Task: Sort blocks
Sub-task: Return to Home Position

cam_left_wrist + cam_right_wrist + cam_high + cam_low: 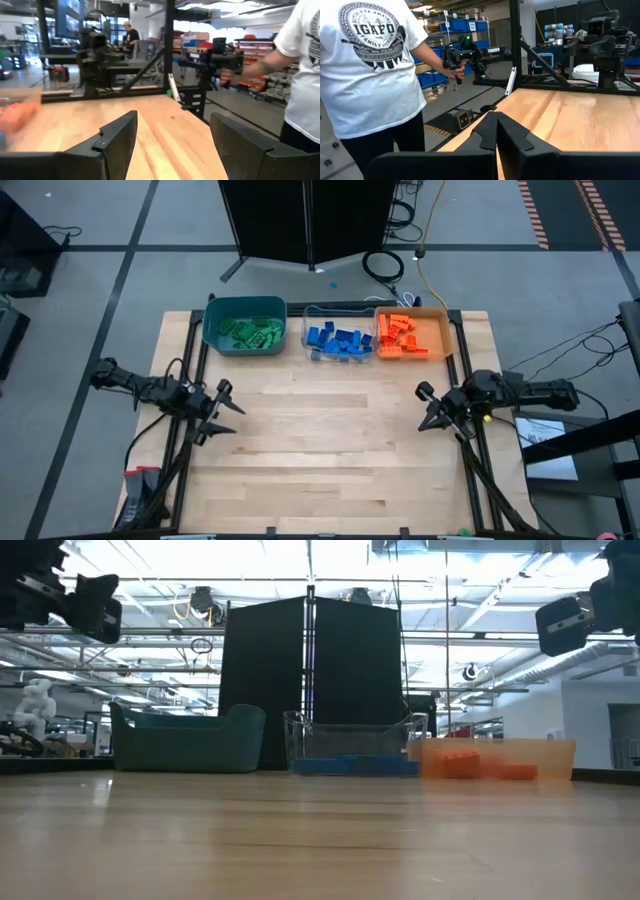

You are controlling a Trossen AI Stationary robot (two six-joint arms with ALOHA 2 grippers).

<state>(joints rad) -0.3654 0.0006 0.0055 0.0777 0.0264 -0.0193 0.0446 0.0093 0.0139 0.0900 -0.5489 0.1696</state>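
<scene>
The blocks lie sorted in three bins at the table's far edge. Green ones (pixel 248 332) are in the teal bin (pixel 212 320), blue ones (pixel 338 340) in the clear bin (pixel 308 330), and orange-red ones (pixel 402 338) in the orange bin (pixel 442 330). No block shows on the bare tabletop. My left gripper (pixel 224 411) hovers open and empty over the table's left side; its wrist view (pixel 172 120) shows a wide gap. My right gripper (pixel 428 408) hovers over the right side, and its fingers meet in its wrist view (pixel 496 120), holding nothing.
The wooden tabletop (pixel 330 440) lies between the two arms. In the low view the bins (pixel 350 745) stand in a row at the back, with both arms high up (pixel 80 600), (pixel 580 615). A person in a white T-shirt (pixel 375 65) stands beside the table holding a dark device (pixel 222 57).
</scene>
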